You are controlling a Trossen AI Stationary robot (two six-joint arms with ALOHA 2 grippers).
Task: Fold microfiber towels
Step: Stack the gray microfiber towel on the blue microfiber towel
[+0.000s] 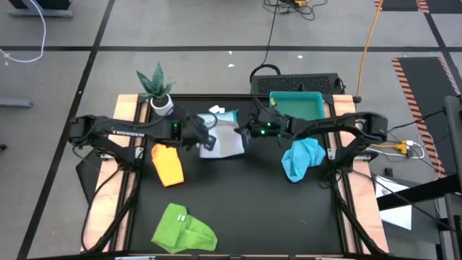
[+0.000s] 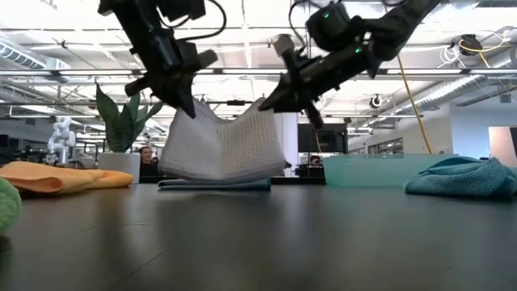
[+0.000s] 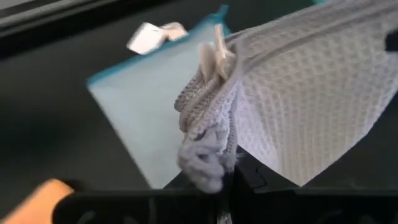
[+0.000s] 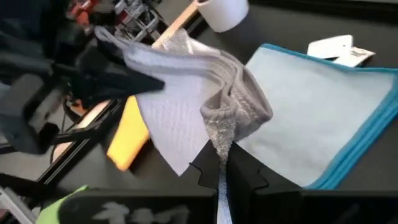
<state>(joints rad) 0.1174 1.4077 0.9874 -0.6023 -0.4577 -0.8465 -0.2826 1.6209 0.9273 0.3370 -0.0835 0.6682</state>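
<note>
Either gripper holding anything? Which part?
Both grip the white-grey towel: left gripper and right gripper each pinch an upper corner, lifting it.

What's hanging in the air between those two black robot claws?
A white-grey waffle-weave microfiber towel, sagging between the left gripper and the right gripper, each pinching one corner. The low view shows it best, above a flat light blue towel.
</note>
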